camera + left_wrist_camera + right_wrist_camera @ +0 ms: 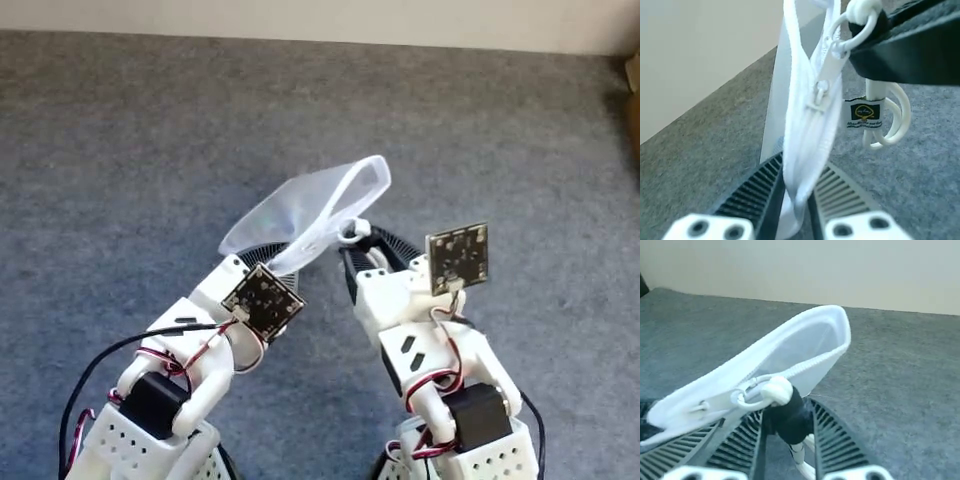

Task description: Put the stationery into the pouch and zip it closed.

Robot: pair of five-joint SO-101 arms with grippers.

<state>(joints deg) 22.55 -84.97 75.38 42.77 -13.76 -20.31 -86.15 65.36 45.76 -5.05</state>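
We see the white pouch [318, 205] held up off the grey surface [120, 150] between the two arms. The left tool [801, 167] is clamped on its zipper end, and the right tool [786, 407] pinches the zipper pull [790, 424] (a dark tab with a white ring).

The pouch [805, 125] is cut off beyond the left gripper [801, 167], its near end pinched out of sight between the fingers [752, 192]. No contents show through its cloudy wall. Print on the tag [863, 114] is too small to read.
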